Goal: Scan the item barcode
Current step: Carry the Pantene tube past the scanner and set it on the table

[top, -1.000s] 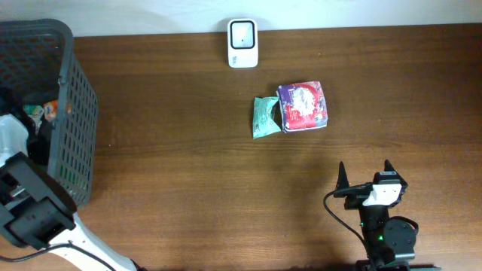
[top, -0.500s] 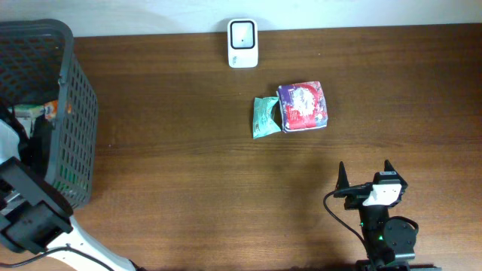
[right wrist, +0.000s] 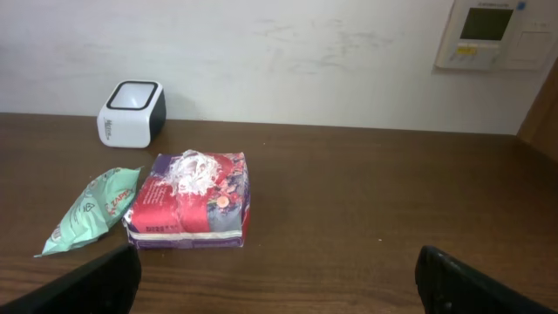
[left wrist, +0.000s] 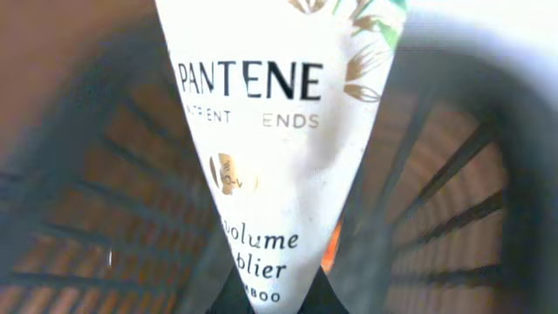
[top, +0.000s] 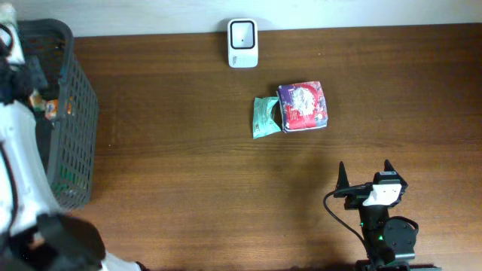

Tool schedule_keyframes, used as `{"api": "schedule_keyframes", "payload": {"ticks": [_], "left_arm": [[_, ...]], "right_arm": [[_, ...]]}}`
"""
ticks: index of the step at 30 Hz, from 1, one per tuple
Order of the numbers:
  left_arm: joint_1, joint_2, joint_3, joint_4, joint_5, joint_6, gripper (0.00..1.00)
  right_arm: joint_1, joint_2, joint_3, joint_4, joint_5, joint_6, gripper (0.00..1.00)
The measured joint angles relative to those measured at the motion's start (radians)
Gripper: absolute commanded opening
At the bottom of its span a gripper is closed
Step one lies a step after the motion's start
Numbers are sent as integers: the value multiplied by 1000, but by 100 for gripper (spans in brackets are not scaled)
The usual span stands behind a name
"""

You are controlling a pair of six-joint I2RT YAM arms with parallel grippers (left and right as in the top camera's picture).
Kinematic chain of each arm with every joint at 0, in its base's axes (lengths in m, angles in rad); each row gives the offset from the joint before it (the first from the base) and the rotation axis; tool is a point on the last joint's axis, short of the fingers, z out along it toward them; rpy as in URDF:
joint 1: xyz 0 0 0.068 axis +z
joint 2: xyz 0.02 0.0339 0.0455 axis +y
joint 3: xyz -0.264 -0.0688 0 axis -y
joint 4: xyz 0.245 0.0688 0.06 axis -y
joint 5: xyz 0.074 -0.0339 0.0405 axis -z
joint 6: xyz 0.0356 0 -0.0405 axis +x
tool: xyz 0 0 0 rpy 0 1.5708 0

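The left pincer (left wrist: 277, 302) is pressed together on the narrow end of a white Pantene sachet (left wrist: 279, 131). In the wrist view the sachet fans out wide from the dark fingertips and fills the middle of the picture, its printing facing the camera. Beyond the sachet are the dark ribs of the basket (left wrist: 453, 218), with a scrap of something orange (left wrist: 334, 249) showing just beside the sachet's edge. From overhead, the left arm (top: 19, 150) stretches as a long white limb from the near left corner up along the basket (top: 75, 98) to its far end. The wrist sits at the picture's edge there, and the pincer itself is too cut off in that view to make out.

The right pincer (top: 364, 177) is spread wide and holds nothing. Its two fingers (right wrist: 96, 281) stand well apart, high over the bare brown table (top: 188, 188). Its arm is folded up at the near edge, aiming the pincer across the table. Straight ahead of it and slightly to its left lies a red-and-purple pack (right wrist: 187, 202), with a green packet (right wrist: 91, 209) touching the pack's left side. Further ahead, by the far edge, stands the white scanner (right wrist: 132, 112), well apart from both pincers. A wall panel (right wrist: 493, 33) hangs beyond, to the right.
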Motion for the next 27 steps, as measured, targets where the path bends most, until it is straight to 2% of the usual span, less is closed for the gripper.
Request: {"api": "schedule_keyframes", "payload": {"ticks": [3, 8, 10, 13, 17, 18, 22, 27], "left_arm": [[4, -107, 11, 50, 82, -133, 0], [-17, -195, 11, 71, 452, -444, 0], [-64, -195, 11, 53, 594, -509, 0], [-184, -195, 13, -66, 690, -545, 0], [-388, -160, 13, -229, 640, -550, 0], [-467, -125, 13, -268, 570, -550, 0], [-640, 12, 15, -336, 365, -550, 0], [-788, 234, 15, -345, 264, -550, 0]], "right_arm": [[0, 0, 0, 0, 0, 0, 99], [0, 0, 0, 0, 0, 0, 99], [0, 0, 0, 0, 0, 0, 99], [0, 0, 0, 0, 0, 0, 99], [0, 0, 0, 0, 0, 0, 99], [0, 0, 0, 0, 0, 0, 99], [0, 0, 0, 0, 0, 0, 99], [0, 0, 0, 0, 0, 0, 99]]}}
